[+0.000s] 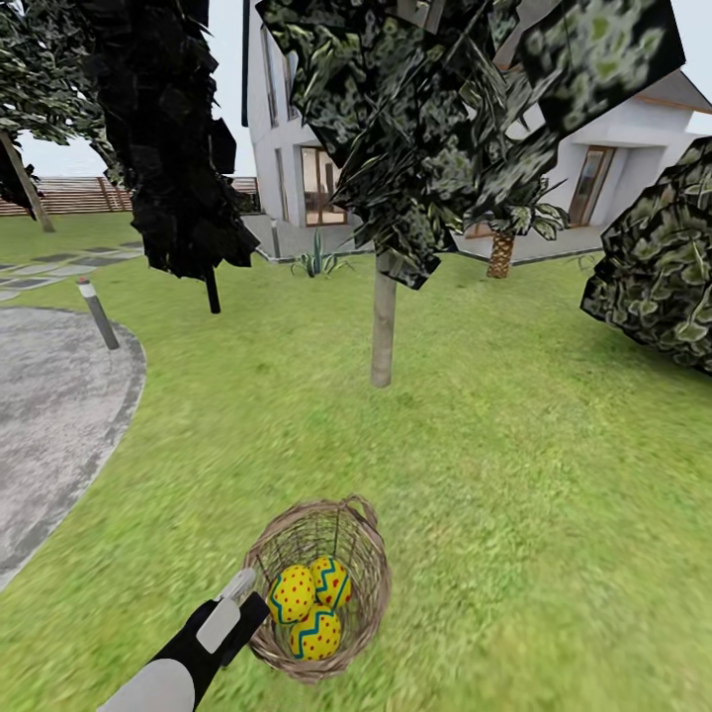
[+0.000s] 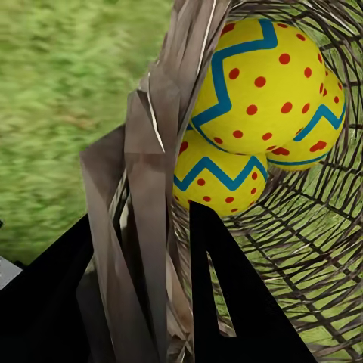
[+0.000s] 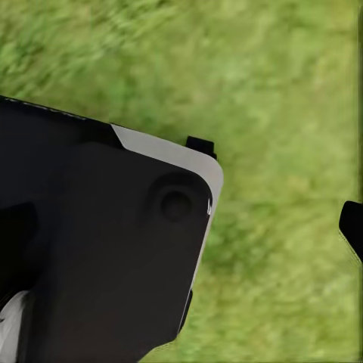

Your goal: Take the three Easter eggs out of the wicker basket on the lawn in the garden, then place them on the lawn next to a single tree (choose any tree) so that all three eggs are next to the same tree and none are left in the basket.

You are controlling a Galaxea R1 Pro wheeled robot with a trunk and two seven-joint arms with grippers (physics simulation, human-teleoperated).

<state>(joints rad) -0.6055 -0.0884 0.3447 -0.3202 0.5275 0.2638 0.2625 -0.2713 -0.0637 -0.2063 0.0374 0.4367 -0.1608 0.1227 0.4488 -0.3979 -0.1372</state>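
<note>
The lawn [image 1: 554,475] spreads all around me, with a white house [image 1: 613,148] at the far side and a grey patio [image 1: 49,415] curving in on my left. The tree [image 1: 383,331] with the pale trunk stands on the grass ahead, well beyond the basket [image 1: 361,549]. That basket is held up off the grass close in front of me, and all three eggs [image 1: 314,605] lie inside it, touching one another. My left hand [image 2: 151,295] straddles the basket's near rim, one finger [image 2: 227,302] inside and one outside; it pinches the wall. My right hand is open over the grass and holds nothing.
</note>
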